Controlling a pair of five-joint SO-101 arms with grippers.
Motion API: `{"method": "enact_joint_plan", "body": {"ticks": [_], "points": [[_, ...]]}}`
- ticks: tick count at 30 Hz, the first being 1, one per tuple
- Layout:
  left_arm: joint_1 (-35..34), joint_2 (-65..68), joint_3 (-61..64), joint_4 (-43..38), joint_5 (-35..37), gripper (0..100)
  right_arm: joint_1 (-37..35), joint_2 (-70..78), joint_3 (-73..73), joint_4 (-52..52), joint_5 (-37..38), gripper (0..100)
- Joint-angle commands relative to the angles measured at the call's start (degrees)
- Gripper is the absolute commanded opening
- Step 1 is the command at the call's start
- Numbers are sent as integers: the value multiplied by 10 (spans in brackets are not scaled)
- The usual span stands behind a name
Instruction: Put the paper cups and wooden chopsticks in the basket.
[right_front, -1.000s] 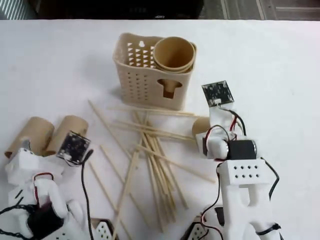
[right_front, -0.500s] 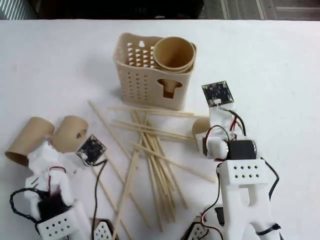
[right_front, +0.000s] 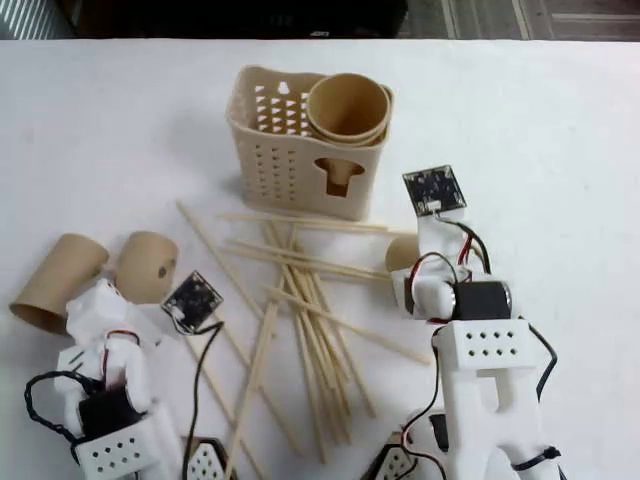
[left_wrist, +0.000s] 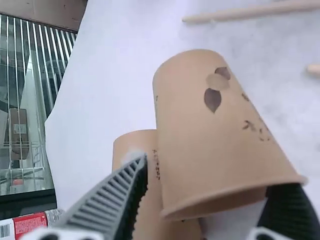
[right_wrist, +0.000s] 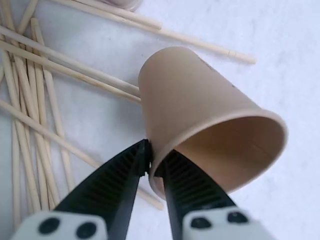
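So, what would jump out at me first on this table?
A loose pile of pale wooden chopsticks sprawls across the white table, in front of a beige perforated basket that holds stacked tan paper cups. Nearer, the right gripper pinches the rim of a fallen tan paper cup.

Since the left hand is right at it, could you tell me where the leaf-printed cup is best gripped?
Probably across the wall just behind the rim of the leaf-printed cup, coming from its mouth end, where the left hand is: it lies on its side, mouth toward that hand.
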Motion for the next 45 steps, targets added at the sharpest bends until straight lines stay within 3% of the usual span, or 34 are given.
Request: {"method": "enact_joint_plan", "body": {"ticks": [1,6,16,24,32,38,45], "points": [[7,-1,-65,69,-19,365,3,-12,2,-19,5,20],[7,-1,-102,131,-59,365,3,-12,2,-20,5,20],[23,0,-211,266,-58,365,4,-12,3,-20,5,20],[29,18,-277,289,-25,365,1,-10,10,-21,5,20],[38,294,-445,338,-5,365,1,-11,11,-21,5,20],[35,474,-508,315,-9,370,2,-11,11,-21,5,20],[-9,618,-506,221,-116,371,1,-7,11,-23,5,20]]}}
